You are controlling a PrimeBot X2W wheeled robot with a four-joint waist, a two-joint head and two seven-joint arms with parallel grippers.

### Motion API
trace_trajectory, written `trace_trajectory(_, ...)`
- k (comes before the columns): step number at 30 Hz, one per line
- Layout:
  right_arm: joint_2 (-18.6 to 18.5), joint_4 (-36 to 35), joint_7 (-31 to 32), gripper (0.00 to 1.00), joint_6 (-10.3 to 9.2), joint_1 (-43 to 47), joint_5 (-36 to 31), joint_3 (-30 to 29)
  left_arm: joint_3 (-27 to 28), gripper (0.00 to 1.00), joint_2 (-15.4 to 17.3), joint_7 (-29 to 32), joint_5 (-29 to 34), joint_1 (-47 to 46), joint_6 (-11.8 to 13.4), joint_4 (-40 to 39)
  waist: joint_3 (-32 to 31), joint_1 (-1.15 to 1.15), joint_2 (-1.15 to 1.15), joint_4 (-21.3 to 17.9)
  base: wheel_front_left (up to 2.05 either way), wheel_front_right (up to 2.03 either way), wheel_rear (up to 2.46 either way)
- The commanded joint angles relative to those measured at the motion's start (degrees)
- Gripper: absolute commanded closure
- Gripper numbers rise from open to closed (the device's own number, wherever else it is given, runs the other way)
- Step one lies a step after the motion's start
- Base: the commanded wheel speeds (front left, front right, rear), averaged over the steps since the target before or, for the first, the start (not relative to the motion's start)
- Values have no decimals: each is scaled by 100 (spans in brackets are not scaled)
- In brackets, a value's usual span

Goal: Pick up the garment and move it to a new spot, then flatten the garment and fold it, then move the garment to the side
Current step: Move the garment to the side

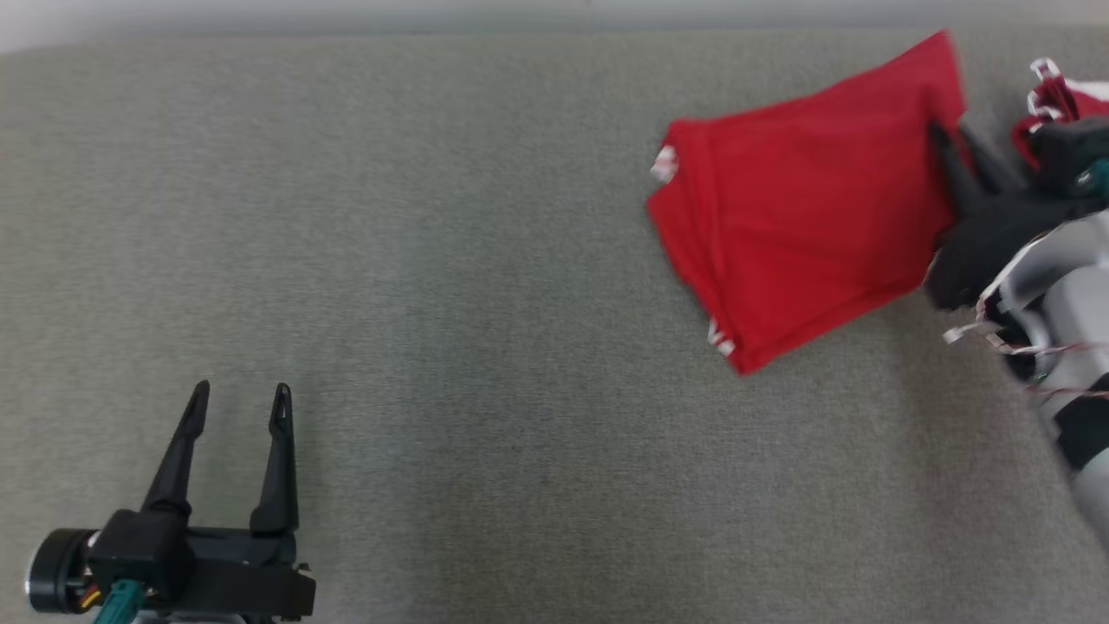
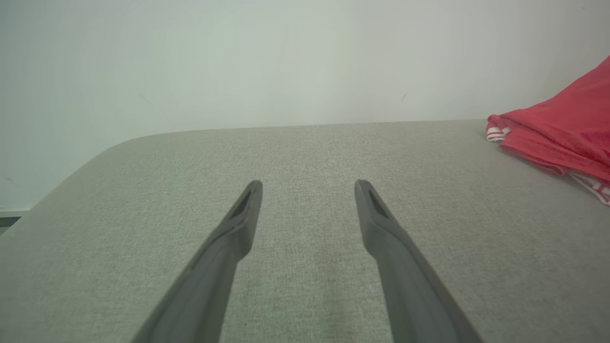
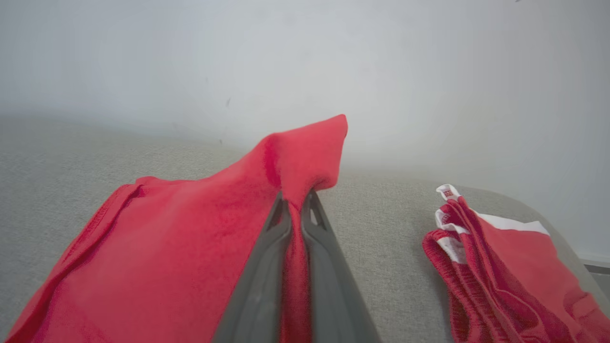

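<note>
A red garment (image 1: 797,199), folded into a rough rectangle with white trim at its left corners, lies at the upper right of the grey table (image 1: 433,286). My right gripper (image 1: 949,139) is shut on the garment's right edge; in the right wrist view red cloth (image 3: 190,247) is pinched between the two fingers and its corner stands up above the tips. My left gripper (image 1: 240,399) is open and empty near the lower left, far from the garment. In the left wrist view the garment (image 2: 562,133) shows at the right edge.
A second red garment with white trim (image 3: 495,271) lies bunched to the right of the held one, at the table's right end (image 1: 1053,95). A pale wall rises behind the table's far edge. Bare grey cloth surface spans the middle and left.
</note>
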Motion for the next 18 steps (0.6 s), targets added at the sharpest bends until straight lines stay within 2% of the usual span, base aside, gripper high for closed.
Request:
trace_trajectory(1, -207, -87, 8, 100, 0, -174, 70, 24, 10, 0, 90, -17, -4, -112, -24, -58, 564, -1, -1, -506, 0, 0, 0)
trace_trajectory(11, -1234, -468, 386, 100, 0, -956, 234, 147, 46, 0, 512, -14, 77, -214, -38, -612, 1221, -1, -1, -1069, 0, 0, 0)
trace_trajectory(16, -1721, -519, 632, 100, 0, -1354, 386, 264, 69, 0, 661, 100, 108, -191, 5, -1043, 1452, -1, -1, -1220, 0, 0, 0)
trace_trajectory(18, -1797, -518, 697, 100, 0, -1415, 407, 309, 75, 0, 681, 141, 114, -182, 4, -1125, 1487, -1, -1, -1240, 0, 0, 0)
